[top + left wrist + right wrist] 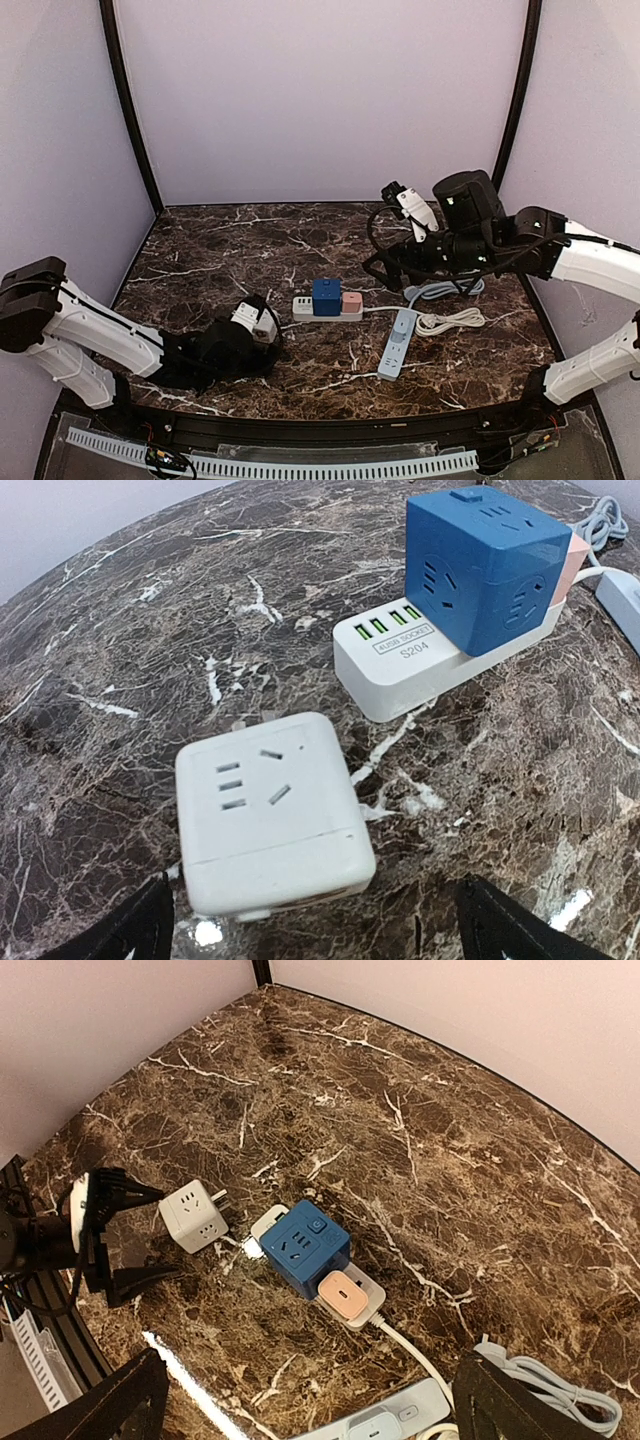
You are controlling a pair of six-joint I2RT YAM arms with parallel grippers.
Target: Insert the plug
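Both grippers wide open, we see nothing held. Left gripper (320, 935) sits low at near left of the marble table (220, 250). White cube plug (265, 815) lies on the table just ahead of its fingers, untouched. Power strip (400, 665), carrying a blue cube (485, 565), is just right of the plug, not touching. Right gripper (320, 1405) hangs raised, far right.

A dark brown, white-veined marble counter (220, 250) carries a white cube socket adapter (265, 815) and, near it, a white rectangular power strip (395, 665). Farther right lie a pale blue-grey power strip (397, 345) and a coiled white cable (450, 321).
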